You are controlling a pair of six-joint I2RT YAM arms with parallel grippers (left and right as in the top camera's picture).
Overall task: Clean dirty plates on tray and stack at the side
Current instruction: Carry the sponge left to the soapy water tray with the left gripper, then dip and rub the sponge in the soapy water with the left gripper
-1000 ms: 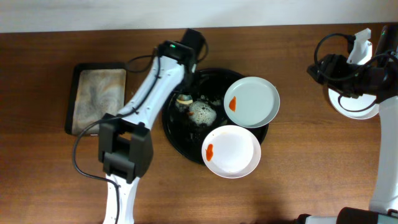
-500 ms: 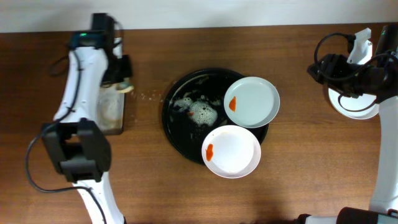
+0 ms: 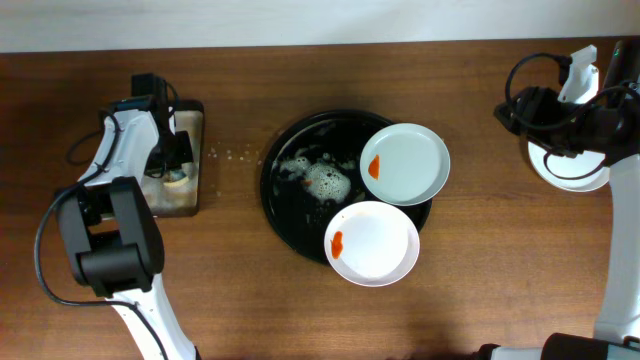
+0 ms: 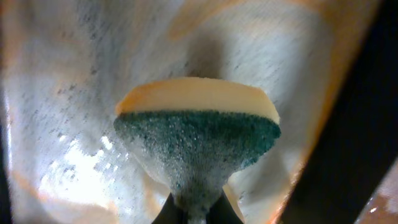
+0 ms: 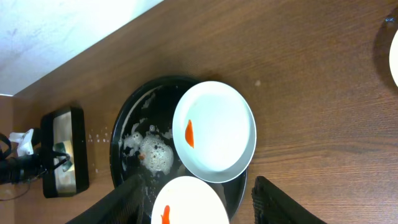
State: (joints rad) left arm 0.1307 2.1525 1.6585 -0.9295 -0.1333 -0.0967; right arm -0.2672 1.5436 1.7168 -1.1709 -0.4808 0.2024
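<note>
The round black tray (image 3: 290, 215) holds a mint-tinted plate (image 3: 405, 165) and a white plate (image 3: 372, 243), each with an orange-red smear, plus a patch of foam (image 3: 325, 181). A third white plate (image 3: 570, 168) lies on the table at the far right, partly under my right arm. My left gripper (image 3: 174, 176) is shut on a green and yellow sponge (image 4: 198, 134) and holds it over the small rectangular tray (image 3: 188, 200). My right gripper (image 5: 199, 211) is open and empty, above the table right of the black tray (image 5: 124, 140). Both tray plates show in the right wrist view, mint (image 5: 214, 132) and white (image 5: 189, 205).
The small tray's bottom (image 4: 74, 93) is wet and streaked. Droplets (image 3: 232, 154) dot the wood between the two trays. The table's back edge and a white wall run along the top. Black cables loop at the right arm (image 3: 520, 75).
My left arm has swung left with the sponge, from the black tray to the small rectangular tray, leaving foam behind. The right arm and the plates have not moved.
</note>
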